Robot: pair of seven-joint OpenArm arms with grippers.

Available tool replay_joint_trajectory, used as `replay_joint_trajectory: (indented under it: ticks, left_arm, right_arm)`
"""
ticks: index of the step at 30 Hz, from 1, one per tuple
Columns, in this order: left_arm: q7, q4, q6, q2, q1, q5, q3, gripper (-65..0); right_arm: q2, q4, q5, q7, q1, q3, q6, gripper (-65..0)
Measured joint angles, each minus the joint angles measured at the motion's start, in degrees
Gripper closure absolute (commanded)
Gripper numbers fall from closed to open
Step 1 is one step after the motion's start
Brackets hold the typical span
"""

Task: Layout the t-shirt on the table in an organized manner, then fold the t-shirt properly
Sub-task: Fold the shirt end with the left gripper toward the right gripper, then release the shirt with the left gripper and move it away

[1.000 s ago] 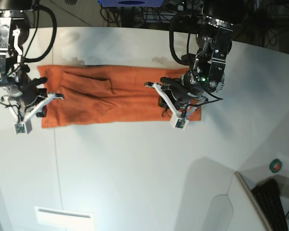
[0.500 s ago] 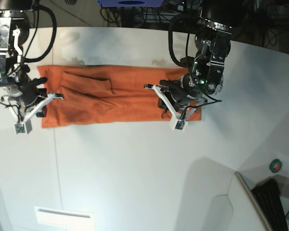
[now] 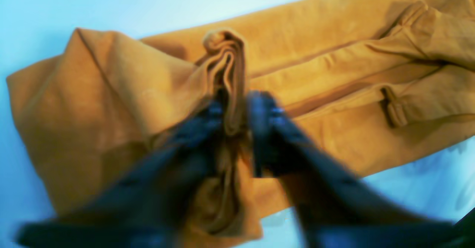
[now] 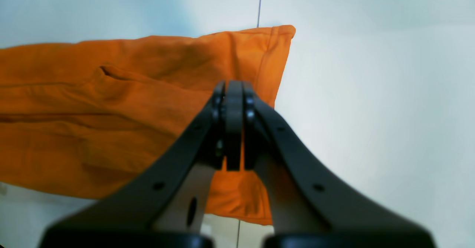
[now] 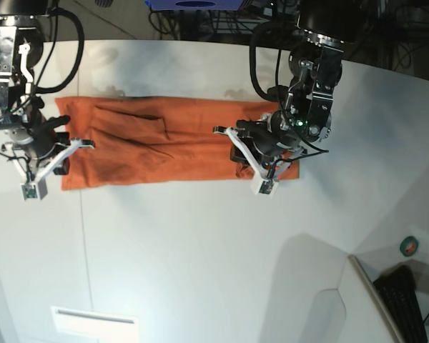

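Observation:
The orange t-shirt lies folded into a long strip across the far part of the white table. My left gripper is over the strip's right part. In the left wrist view it is slightly open around a raised, bunched fold of the t-shirt. My right gripper is at the strip's left end. In the right wrist view it is shut, with the t-shirt lying flat under it near the hem. I cannot tell whether it pinches fabric.
A small white rectangular plate lies near the front left. A thin seam runs down the table. A green tape roll and a black keyboard sit off the table's curved edge at the right.
My left gripper has shifted slightly to the left with the bunched fold. The right arm and the left end of the shirt have not moved.

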Motion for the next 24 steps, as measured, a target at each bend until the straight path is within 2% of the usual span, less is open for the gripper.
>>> replay_joint_trajectory:
  ticks: [3,6,16,17,19,21,23,24]
  left_arm:
    - [0.0,0.0,0.0,-0.4,-0.1,0.1,2.4,-39.7]
    - [0.0,0.0,0.0,-0.3,-0.1,0.0,7.1,-47.9]
    - [0.4,1.2,0.0,-0.5,0.4,0.0,16.6,-48.4]
    - [0.5,2.5,-0.3,-0.5,1.0,-0.2,16.7,-46.9]
    - [0.4,6.2,-0.5,-1.1,2.4,-0.7,15.5,-38.0]
    - [0.2,10.9,-0.9,-2.9,4.3,-1.1,11.4,-22.5]
    - [0.3,14.8,-0.2,-4.2,6.4,-0.1,3.7,0.0]
    - [0.2,16.5,-0.1,-4.5,7.6,0.0,-1.0,0.0]
  right_arm:
    - [0.0,0.0,0.0,0.0,0.0,0.0,0.0,0.0]
    - [0.0,0.0,0.0,0.0,0.0,0.0,0.0,0.0]
    - [0.0,0.0,0.0,0.0,0.0,0.0,0.0,0.0]
    - [0.0,0.0,0.0,0.0,0.0,0.0,0.0,0.0]
    - [0.0,0.0,0.0,-0.1,-0.1,0.1,0.0,0.0]
    - [0.0,0.0,0.0,0.0,-0.1,-0.1,0.0,0.0]
    - [-0.5,1.3,-0.3,-0.3,-0.5,-0.5,-0.1,0.0]
    - [-1.5,2.2,-0.6,-0.6,-0.9,-1.2,-0.7,0.0]
